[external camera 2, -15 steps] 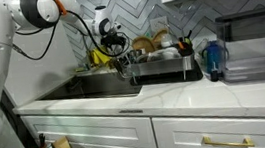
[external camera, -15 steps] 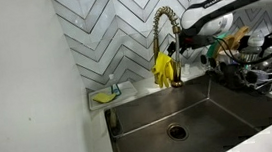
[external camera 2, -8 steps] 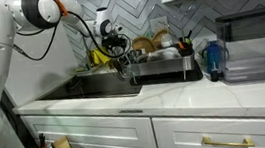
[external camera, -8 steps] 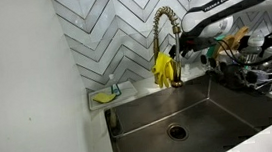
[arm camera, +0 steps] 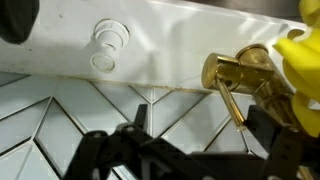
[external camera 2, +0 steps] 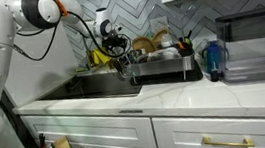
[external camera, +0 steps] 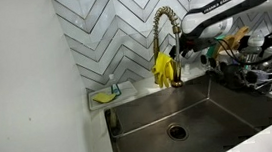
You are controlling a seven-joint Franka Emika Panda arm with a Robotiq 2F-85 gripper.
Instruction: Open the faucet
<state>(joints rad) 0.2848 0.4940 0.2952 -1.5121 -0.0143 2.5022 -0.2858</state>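
In an exterior view my white arm reaches in from the right, claw at the faucet, coiled brass behind the steel sink. In an exterior view the claw hangs behind the basin. In the wrist view my dark fingers are spread, with the slim shiny lever between them.

White arm reaches in from the left. End effector hangs at the faucet behind the dark sink, near yellow gloves. Loaded dish rack sits alongside. Blue jug stands on the white counter.
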